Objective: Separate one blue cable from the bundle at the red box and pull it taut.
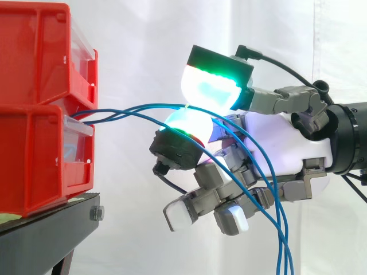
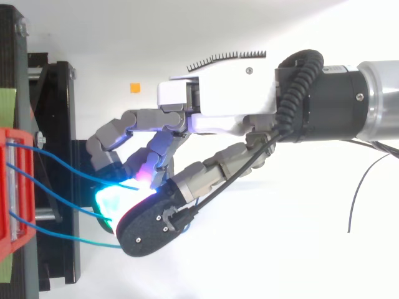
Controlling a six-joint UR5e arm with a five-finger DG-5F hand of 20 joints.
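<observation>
Entry 1, bundle of blue cables (image 1: 117,114): nearest the side camera. Leaves the gap between the two stacked boxes, runs right in loose curves, crosses in front of the palm and lower fingers, then drops out at the bottom right. From above, fans out as separate strands between the box front and the hand.

Entry 2, blue cable (image 1: 160,105): top strand of that bundle. Rises from the same gap in a shallow arc, not straight, and passes between two glowing fingertips (image 1: 186,123).

Entry 3, hand (image 1: 281,143): set at the right, white palm level with the gap between the boxes, apart from both. Grasps the blue cable in a pinch, green-lit pad (image 1: 215,86) above and a cyan-and-red-lit one just below, closed on the strand. Curls the remaining fingers underneath, white tips turned down and left.

Entry 4, upper red box (image 1: 34,57) and lower red box (image 1: 28,166): stacked at the left, clear panels on the fronts facing the hand.

Entry 5, black stand (image 1: 46,235): bears the lower box; shows one bolt on its near edge.

Entry 6, orange square (image 2: 134,87): small, lies on the white surface beyond the hand in the top view.

Entry 7, white curtain (image 1: 143,34): hangs behind everything in the side view.
</observation>
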